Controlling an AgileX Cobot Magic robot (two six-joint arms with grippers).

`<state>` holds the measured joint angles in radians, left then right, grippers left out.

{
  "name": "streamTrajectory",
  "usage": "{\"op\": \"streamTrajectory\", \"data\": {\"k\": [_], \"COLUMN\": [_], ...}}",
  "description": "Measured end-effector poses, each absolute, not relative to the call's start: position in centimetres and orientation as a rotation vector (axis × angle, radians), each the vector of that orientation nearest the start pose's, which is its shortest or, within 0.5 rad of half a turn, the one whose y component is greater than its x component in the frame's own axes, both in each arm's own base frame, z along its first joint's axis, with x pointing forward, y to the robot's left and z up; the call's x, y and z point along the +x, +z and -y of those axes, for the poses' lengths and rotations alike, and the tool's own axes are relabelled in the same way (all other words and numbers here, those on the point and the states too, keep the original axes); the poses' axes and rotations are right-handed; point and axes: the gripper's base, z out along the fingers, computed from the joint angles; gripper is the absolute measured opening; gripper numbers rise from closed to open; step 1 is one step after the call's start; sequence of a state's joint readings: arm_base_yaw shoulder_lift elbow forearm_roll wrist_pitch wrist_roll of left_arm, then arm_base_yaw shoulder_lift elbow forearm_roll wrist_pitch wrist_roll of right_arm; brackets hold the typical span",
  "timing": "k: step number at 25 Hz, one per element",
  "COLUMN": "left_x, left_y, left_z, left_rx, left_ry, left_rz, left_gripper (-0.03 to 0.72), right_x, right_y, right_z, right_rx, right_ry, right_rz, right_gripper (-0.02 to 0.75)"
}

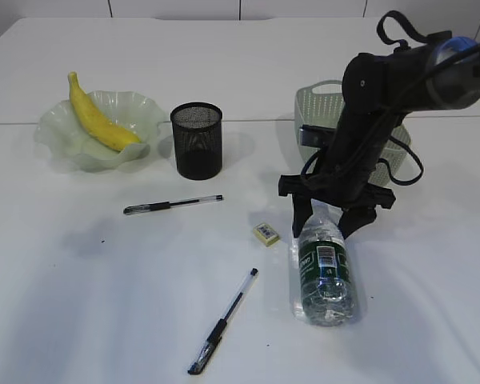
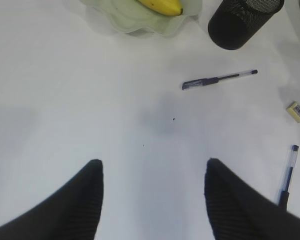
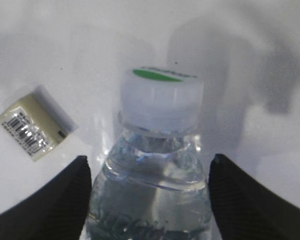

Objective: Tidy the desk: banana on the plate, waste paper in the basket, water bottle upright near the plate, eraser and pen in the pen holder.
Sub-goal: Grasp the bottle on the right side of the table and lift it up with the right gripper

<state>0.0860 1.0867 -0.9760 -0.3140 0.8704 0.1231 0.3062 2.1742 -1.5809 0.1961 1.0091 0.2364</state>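
A clear water bottle [image 1: 326, 268] with a green label lies on its side on the white table. Its white cap [image 3: 160, 97] points away from me. My right gripper [image 1: 328, 224] is open, one finger on each side of the bottle's shoulder [image 3: 150, 165], not closed on it. A yellowish eraser [image 1: 266, 233] lies just left of the cap [image 3: 36, 122]. The banana [image 1: 100, 120] lies on the pale green plate [image 1: 56, 132]. Two pens [image 1: 173, 205] [image 1: 224, 320] lie on the table. The black mesh pen holder [image 1: 197, 140] stands upright. My left gripper [image 2: 152, 165] is open and empty above bare table. No waste paper shows.
A pale green basket [image 1: 316, 100] stands behind the right arm. The left wrist view shows the plate [image 2: 125, 20], pen holder [image 2: 242, 22], one pen [image 2: 220, 79], the eraser [image 2: 297, 111] and the other pen [image 2: 287, 175].
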Motion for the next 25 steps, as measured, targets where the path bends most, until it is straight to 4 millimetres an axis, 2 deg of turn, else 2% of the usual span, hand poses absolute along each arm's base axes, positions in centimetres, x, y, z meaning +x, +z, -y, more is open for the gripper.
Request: {"op": "streamTrajectory", "data": {"k": [3,8,13,17,21,25], "left_x": [21.2,21.2,21.2,21.2,21.2,21.2], "left_y": [33.9,33.9,33.9,33.9,33.9,33.9], "left_z": [0.3,0.3,0.3,0.3,0.3,0.3], "left_rx": [-0.099,-0.099,-0.099,-0.099,-0.099,-0.099], "left_ry": [-0.289,-0.29,-0.29,-0.29,-0.29,-0.29], "left_rz": [-2.426,-2.425,-2.425,-2.425,-2.425,-2.425], "left_gripper": [0.454,0.454,0.454,0.454,0.454,0.454], "right_x": [40.3,40.4,40.8,41.4,41.9,41.7], "right_y": [14.1,14.2,14.8,15.9,17.3,20.0], "right_z": [-14.4,-14.4,-14.6,-14.9,-15.0,-14.6], "right_rx": [0.049,0.051,0.036,-0.052,-0.096,-0.154], "right_ry": [0.28,0.288,0.294,0.303,0.309,0.276], "right_rz": [-3.125,-3.134,-3.138,-3.128,-3.094,-3.026], "right_gripper": [0.482,0.359,0.354,0.354,0.354,0.354]}}
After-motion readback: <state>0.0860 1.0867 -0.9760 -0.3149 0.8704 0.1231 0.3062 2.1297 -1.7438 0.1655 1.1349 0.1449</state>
